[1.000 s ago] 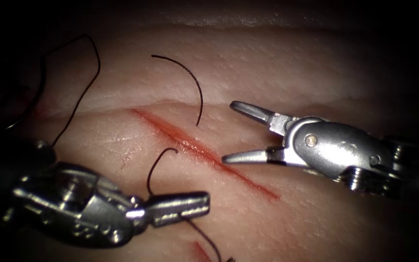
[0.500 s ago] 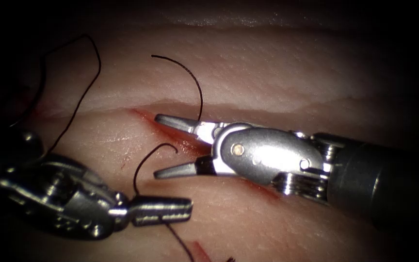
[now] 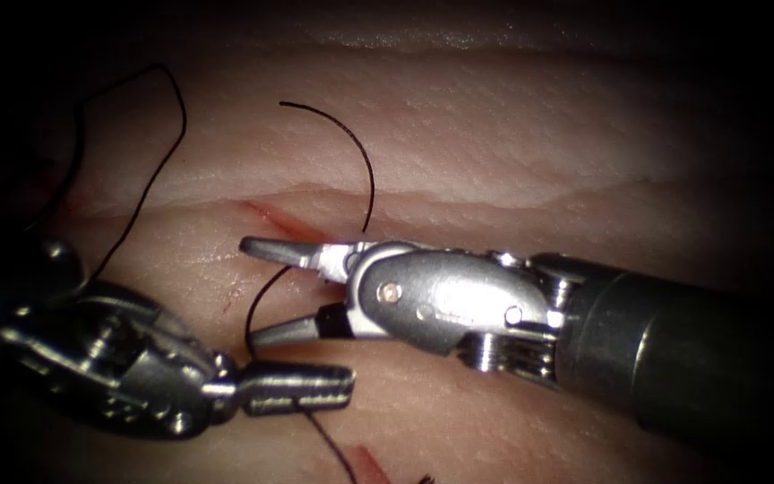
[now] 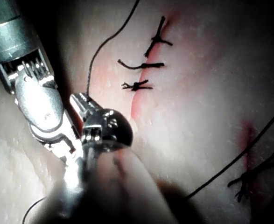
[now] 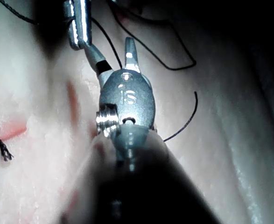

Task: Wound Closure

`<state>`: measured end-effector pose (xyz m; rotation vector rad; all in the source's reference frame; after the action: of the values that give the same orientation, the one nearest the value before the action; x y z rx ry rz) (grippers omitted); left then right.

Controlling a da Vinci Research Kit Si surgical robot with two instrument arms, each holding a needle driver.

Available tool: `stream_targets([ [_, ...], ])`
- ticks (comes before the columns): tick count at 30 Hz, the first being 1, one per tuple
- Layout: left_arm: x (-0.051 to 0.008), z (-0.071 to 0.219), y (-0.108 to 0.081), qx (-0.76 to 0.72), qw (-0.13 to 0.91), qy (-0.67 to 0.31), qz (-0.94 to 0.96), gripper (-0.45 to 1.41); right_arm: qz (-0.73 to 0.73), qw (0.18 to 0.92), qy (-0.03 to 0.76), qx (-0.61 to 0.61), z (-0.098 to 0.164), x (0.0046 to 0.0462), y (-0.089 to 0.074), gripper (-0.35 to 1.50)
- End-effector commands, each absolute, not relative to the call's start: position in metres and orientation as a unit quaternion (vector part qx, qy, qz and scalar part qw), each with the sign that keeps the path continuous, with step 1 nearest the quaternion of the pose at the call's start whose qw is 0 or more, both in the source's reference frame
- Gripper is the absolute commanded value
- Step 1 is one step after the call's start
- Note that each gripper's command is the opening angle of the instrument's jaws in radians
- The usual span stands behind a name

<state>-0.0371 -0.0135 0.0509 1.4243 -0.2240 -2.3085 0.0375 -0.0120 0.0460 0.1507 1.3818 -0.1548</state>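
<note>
The tissue (image 3: pixel 512 134) carries a red cut (image 3: pixel 281 220) that runs under my right tool. My left tool (image 3: pixel 349 387) lies left of the cut with its jaws shut on the dark thread (image 3: pixel 253 314). The thread arcs up from those jaws and trails down behind them. My right tool (image 3: pixel 249 291) reaches across the cut with its jaws open on either side of that arc, holding nothing. The left wrist view has the left tool (image 4: pixel 79 99) with thread (image 4: pixel 94 65) rising from its tip. In the right wrist view the right tool (image 5: pixel 109 49) stands spread over the thread.
A loose curved thread end (image 3: pixel 356 148) lies on the tissue above the cut. More thread (image 3: pixel 150 170) loops at the far left. Several tied stitches (image 4: pixel 146 65) close the wound beyond the left tool, and the right tool's body (image 4: pixel 36 100) sits close beside it.
My right tool has moved left across the cut until its open jaws straddle the thread arc. The left tool shifted slightly left, still shut on the thread.
</note>
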Motion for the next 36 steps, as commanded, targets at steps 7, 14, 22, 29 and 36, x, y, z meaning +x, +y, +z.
stream_targets([
  [7, -0.0378, 0.0514, -0.0135, 0.505, 0.208, -0.083, -0.834, 0.64, -0.062, 0.779, 0.622, 0.058, 0.0469, 0.0373, -0.0098, -0.35],
  [14, -0.0382, 0.0515, -0.0136, 0.519, 0.113, -0.131, -0.837, 1.15, -0.026, 0.808, 0.586, 0.042, 0.0482, 0.0364, -0.0076, -0.35],
  [22, -0.0398, 0.052, -0.0142, 0.514, 0.072, -0.167, -0.838, 1.2, -0.004, 0.818, 0.573, 0.045, 0.0496, 0.0359, -0.0063, -0.35],
  [29, -0.041, 0.0523, -0.0144, 0.502, 0.077, -0.183, -0.842, 1.1, -0.001, 0.82, 0.571, 0.046, 0.0503, 0.0357, -0.0058, -0.35],
  [36, -0.0413, 0.0513, -0.015, 0.503, 0.106, -0.196, -0.835, 0.91, 0.01, 0.822, 0.567, 0.051, 0.0516, 0.0355, -0.0053, -0.35],
])
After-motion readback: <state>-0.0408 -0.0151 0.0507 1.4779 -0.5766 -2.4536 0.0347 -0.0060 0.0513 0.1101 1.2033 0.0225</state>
